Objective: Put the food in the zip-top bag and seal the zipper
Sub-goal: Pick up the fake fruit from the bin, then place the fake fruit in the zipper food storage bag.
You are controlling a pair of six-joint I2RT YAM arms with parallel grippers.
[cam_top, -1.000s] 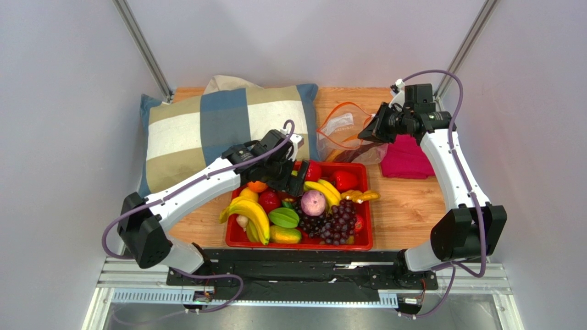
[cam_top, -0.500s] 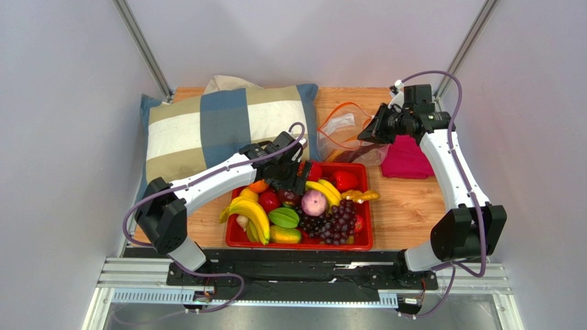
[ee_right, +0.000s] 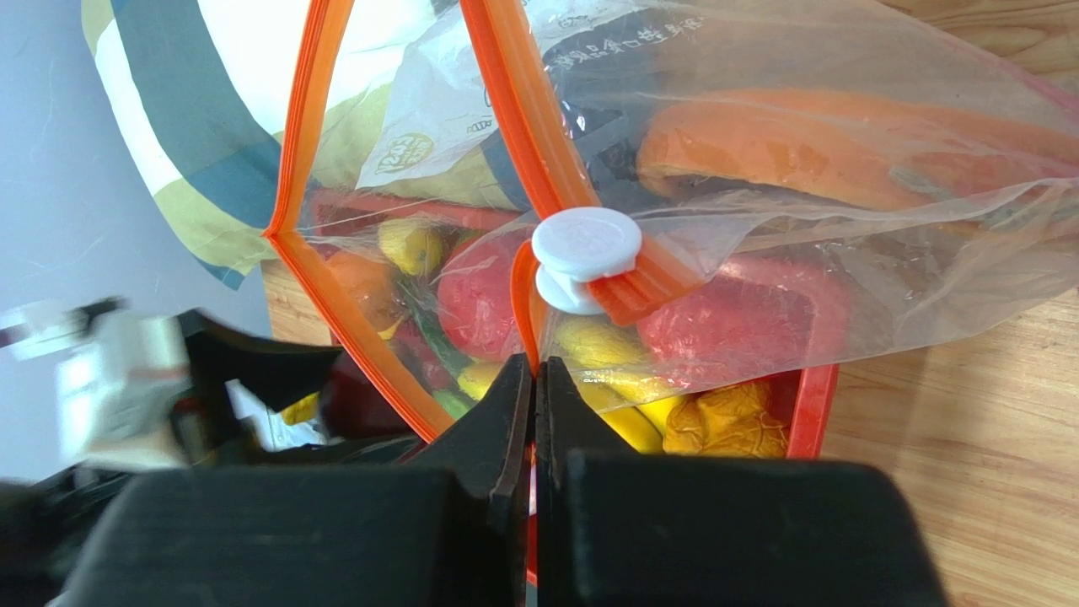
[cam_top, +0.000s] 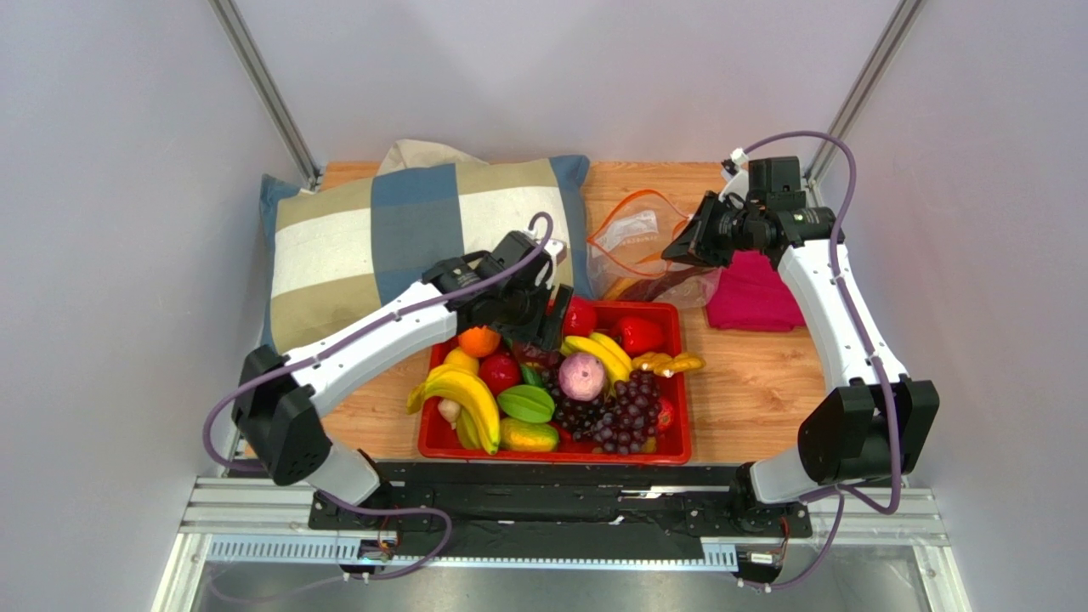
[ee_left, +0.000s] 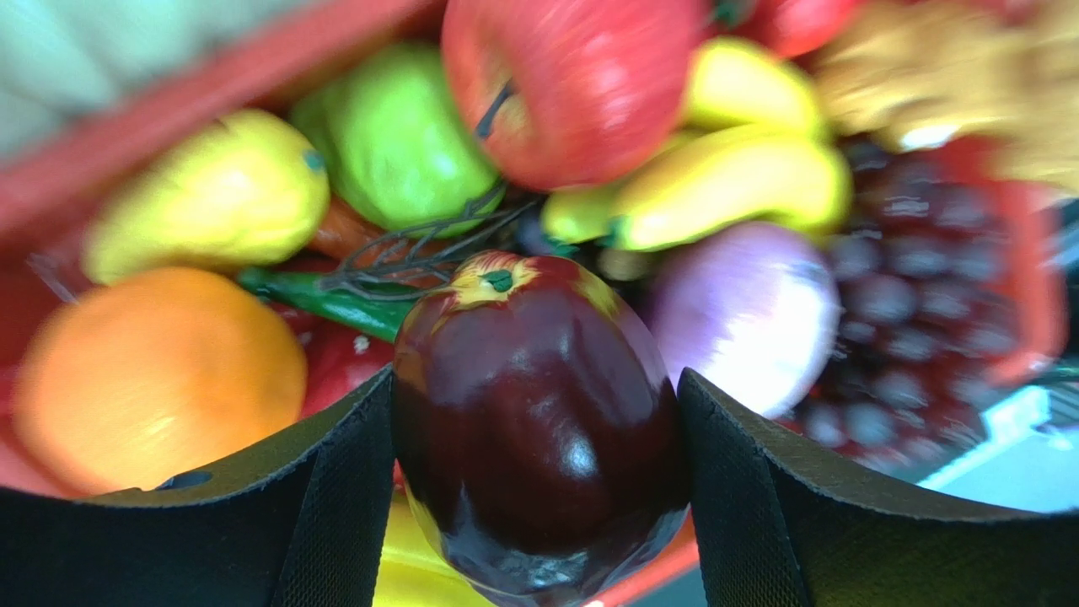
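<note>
My left gripper (cam_top: 534, 319) hangs over the back of the red tray (cam_top: 556, 455). In the left wrist view it (ee_left: 538, 430) is shut on a glossy dark maroon plum-like fruit (ee_left: 532, 367). The pink-purple onion ball (cam_top: 581, 376) lies in the tray, just right of the held fruit (ee_left: 747, 310). My right gripper (cam_top: 680, 246) is shut on the orange zipper strip (ee_right: 526, 316) below its white slider (ee_right: 585, 247) and holds the clear zip-top bag (ee_right: 823, 240) with its mouth open. A long orange-rimmed slice (ee_right: 811, 146) lies inside the bag (cam_top: 628, 236).
The tray holds bananas (cam_top: 466, 402), an orange (cam_top: 478, 342), grapes (cam_top: 619, 411), a red apple (cam_top: 636, 334) and other toy produce. A checked pillow (cam_top: 396, 236) fills the back left. A folded magenta cloth (cam_top: 754, 296) lies right of the bag.
My left gripper dipped into the tray, closed on the dark maroon fruit, and has risen a little toward the back left. The right gripper and bag have stayed in place.
</note>
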